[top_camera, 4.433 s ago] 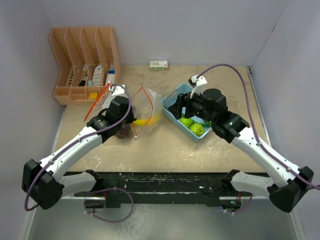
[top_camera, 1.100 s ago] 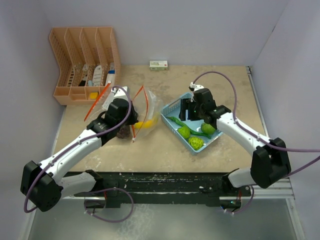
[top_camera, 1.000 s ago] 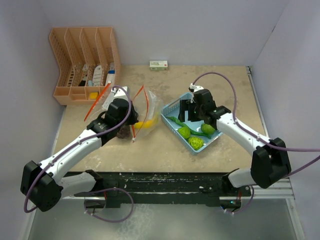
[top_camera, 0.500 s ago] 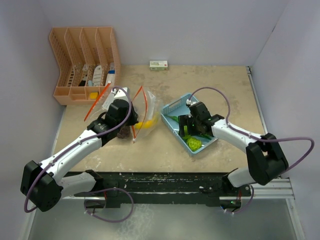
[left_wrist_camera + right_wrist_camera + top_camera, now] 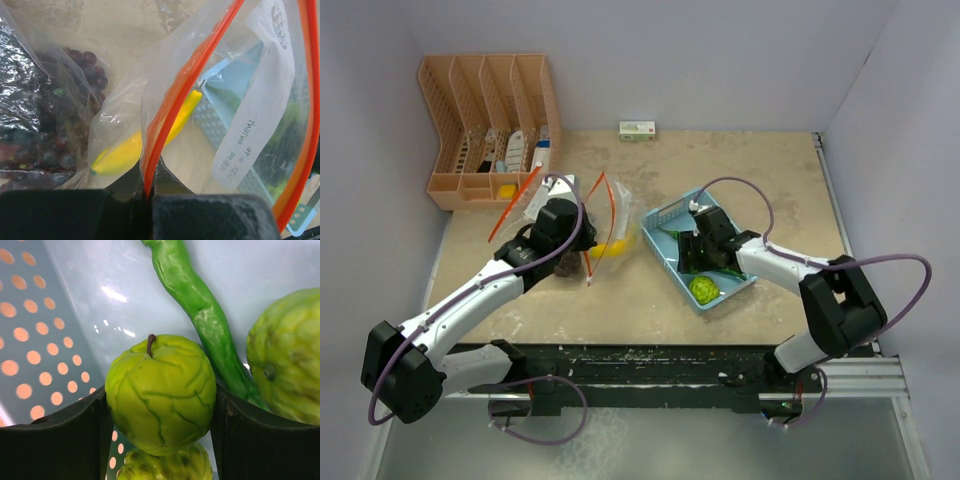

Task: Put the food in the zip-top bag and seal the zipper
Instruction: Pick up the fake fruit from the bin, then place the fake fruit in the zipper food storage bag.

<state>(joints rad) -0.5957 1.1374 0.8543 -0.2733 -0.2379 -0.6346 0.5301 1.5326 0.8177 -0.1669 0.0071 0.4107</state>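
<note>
Top view: left fingers point(image 5: 582, 252) sit at the zipper rim of the bag point(image 5: 618, 208), left of frame centre on the worktop point(image 5: 760, 170). The bag mouth stands open, with the orange zipper rim up. The banana point(image 5: 610, 245) shows yellow through the bag, and the grapes point(image 5: 563, 266) are dark just left of the fingers. The right fingers point(image 5: 692, 258) are down inside the basket point(image 5: 665, 212), right of centre. A round fruit point(image 5: 703, 289) lies at the basket's near end. An orange organizer point(image 5: 485, 120) is at upper left, and a small box point(image 5: 637, 130) sits by the back wall.

Left wrist: fingers fully closed, pinching the bag's orange zipper strip point(image 5: 165, 125) at bottom centre. Grapes lie at left behind clear plastic. The banana is at centre inside the bag, and the basket shows blue through the film at right.

Right wrist: the fingers point(image 5: 50, 437) are part-open, one each side of a stemmed fruit point(image 5: 160, 390) at frame centre. Both appear to touch it. The fruit sits in the basket. A green vegetable point(image 5: 197, 300) runs from top centre down to the right, touching it. A second fruit point(image 5: 287, 355) is at the right edge and a third fruit point(image 5: 160, 466) at the bottom edge.
</note>
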